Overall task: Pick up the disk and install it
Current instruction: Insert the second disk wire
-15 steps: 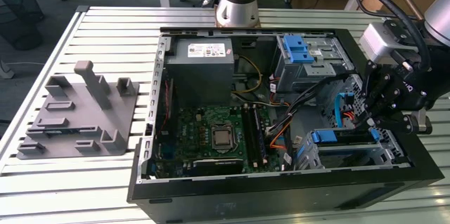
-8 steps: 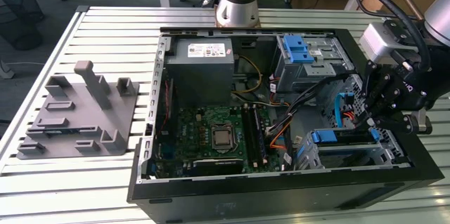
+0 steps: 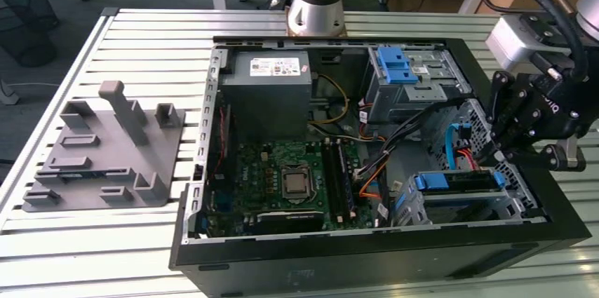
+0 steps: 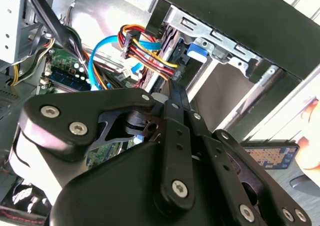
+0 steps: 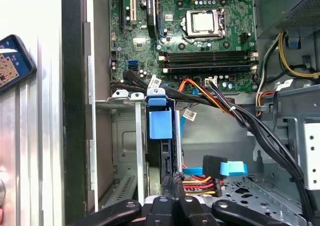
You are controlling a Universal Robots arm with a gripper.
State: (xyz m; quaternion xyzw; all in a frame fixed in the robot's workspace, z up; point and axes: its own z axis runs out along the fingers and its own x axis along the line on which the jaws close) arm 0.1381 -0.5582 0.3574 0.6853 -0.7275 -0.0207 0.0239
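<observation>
A: How far is the job?

B: Nearly done, I think. Start at the exterior view's left: a grey plastic stand sits on the slatted desk, and nothing rests on it. Next comes the open computer case with its green board. At the exterior view's right, the disk in its blue frame sits in the metal bay in the near corner of the case.

A: Is it all the way in?

B: It looks slid in. In the first wrist view the disk stands between the bay's rails with its blue tab showing. I can't tell if it has clicked home, or if any wire is plugged into it.

A: And the end effector?

B: The end effector hangs just above the bay. In the first wrist view its fingers look pressed together at the disk's edge, with only a thin dark bit between them. I judge it closed, maybe nipping the frame or just pushing it.

A: Any words to read?

B: The grey power box has a white sticker, but the print is too small to read. A phone is held in a hand beside the case; its screen is too blurry.
</observation>
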